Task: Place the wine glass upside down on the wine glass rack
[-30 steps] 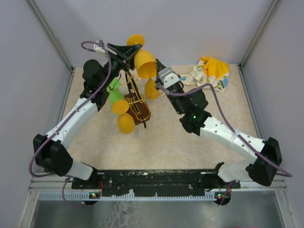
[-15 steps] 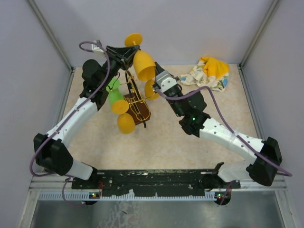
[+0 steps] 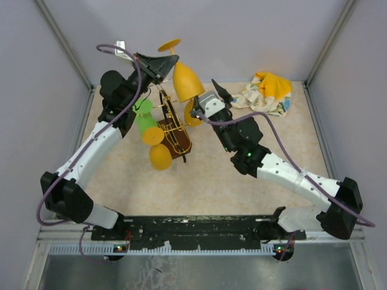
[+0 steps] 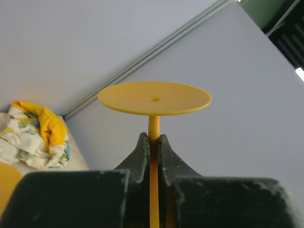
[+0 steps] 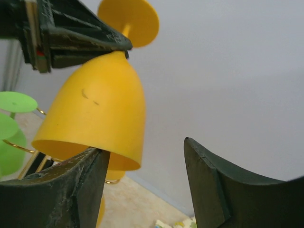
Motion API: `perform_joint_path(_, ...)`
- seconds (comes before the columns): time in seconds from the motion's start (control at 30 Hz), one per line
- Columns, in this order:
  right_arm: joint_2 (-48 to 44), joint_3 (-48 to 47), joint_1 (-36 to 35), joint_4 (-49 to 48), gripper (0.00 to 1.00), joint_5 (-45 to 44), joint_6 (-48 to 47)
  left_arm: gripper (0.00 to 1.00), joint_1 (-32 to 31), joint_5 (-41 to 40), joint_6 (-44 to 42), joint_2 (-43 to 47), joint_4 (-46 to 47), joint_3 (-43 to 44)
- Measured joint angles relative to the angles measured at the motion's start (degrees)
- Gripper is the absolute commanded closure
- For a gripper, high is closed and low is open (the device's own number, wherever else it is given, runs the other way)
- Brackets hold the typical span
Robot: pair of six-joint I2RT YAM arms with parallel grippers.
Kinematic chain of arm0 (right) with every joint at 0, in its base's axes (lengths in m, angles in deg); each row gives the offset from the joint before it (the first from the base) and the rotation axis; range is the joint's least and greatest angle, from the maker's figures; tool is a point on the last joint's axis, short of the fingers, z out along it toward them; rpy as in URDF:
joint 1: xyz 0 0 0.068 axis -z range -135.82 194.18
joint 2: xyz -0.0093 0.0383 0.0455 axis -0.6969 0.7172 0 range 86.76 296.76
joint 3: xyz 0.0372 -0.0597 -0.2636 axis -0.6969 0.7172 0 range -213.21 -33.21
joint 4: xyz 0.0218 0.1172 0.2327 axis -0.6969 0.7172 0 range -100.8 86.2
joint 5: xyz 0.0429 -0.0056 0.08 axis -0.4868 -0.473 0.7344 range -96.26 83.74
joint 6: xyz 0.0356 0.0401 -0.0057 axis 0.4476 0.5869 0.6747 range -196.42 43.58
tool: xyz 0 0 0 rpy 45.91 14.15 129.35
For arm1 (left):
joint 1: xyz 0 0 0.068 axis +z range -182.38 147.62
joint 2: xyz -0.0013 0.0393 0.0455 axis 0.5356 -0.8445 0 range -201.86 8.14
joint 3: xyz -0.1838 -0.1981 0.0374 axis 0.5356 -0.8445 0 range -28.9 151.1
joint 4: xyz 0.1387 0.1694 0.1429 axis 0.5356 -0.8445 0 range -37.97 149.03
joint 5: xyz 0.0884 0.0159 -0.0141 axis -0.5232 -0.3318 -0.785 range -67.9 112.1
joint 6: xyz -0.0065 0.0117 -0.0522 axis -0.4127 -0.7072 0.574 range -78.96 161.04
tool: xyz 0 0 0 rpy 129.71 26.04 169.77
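A yellow wine glass point(image 3: 186, 81) hangs upside down in the air above the rack, its foot point(image 4: 154, 98) on top. My left gripper point(image 3: 172, 61) is shut on its thin stem point(image 4: 154, 127) just under the foot. In the right wrist view the bowl point(image 5: 95, 109) hangs before my right gripper point(image 5: 145, 146), which is open and holds nothing. Its left finger point(image 5: 66, 190) sits just under the bowl's rim. The wine glass rack point(image 3: 171, 127), gold wire on a dark brown base point(image 3: 180, 146), stands below the held glass.
Two green glasses point(image 3: 145, 119) and two yellow glasses point(image 3: 160, 157) point(image 3: 192, 115) hang on the rack. A crumpled yellow and white cloth point(image 3: 265, 92) lies at the back right. Grey walls close in the back and both sides.
My left gripper shut on the stem. The right gripper let go of the bowl and opened. The glass rose a little and turned more upright, foot up.
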Motion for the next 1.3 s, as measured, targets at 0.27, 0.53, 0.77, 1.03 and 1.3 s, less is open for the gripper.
perform_joint_path(0.27, -1.57, -2.8, 6.25, 11.96, 0.17, -7.41, 6.86, 1.0, -0.57, 4.13, -21.38, 3.48, -7.85, 4.52)
perform_joint_path(0.53, -1.62, -13.66, 17.88, 26.45, 0.07, -10.51, 17.0, 1.0, -11.26, -0.83, -44.5, 8.76, -19.3, 5.73)
perform_joint_path(0.77, 1.57, -20.74, 26.64, 36.7, 0.01, -9.86, 25.49, 1.0, -24.57, -10.05, -57.27, 11.5, -21.51, 2.45)
perform_joint_path(1.03, 5.2, -21.2, 31.39, 44.74, 0.01, -7.56, 29.9, 1.0, -39.15, -23.65, -66.27, 18.01, -13.75, -16.83)
perform_joint_path(1.3, 5.2, -21.18, 32.11, 45.72, 0.01, -6.69, 30.42, 1.0, -45.55, -41.64, -72.04, 16.04, -1.79, -24.55)
